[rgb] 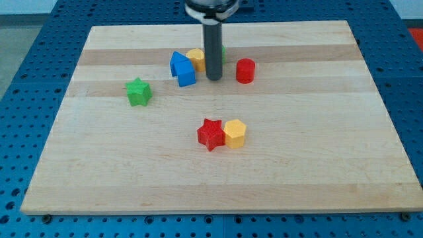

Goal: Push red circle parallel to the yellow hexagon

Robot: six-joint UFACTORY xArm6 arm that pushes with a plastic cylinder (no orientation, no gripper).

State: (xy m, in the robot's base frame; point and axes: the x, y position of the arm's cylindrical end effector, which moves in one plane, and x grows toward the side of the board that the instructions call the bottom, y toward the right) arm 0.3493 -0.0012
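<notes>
Roughly: 2 red, 2 yellow, 2 blue blocks (182, 68), 1 green star (139, 91); no fingers, my tip (214, 79) bare.

Red circle and yellow hexagon: well apart on the board.

Red circle (245, 70): short red cylinder, standing upright on its flat face, upper centre of the board, a bit toward the view's right, clear of other blocks. Yellow hexagon (235, 133): short yellow hexagonal prism, flat face up, near the board's centre, toward the view's bottom from the circle, its left side touching a red star (211, 134).
</notes>
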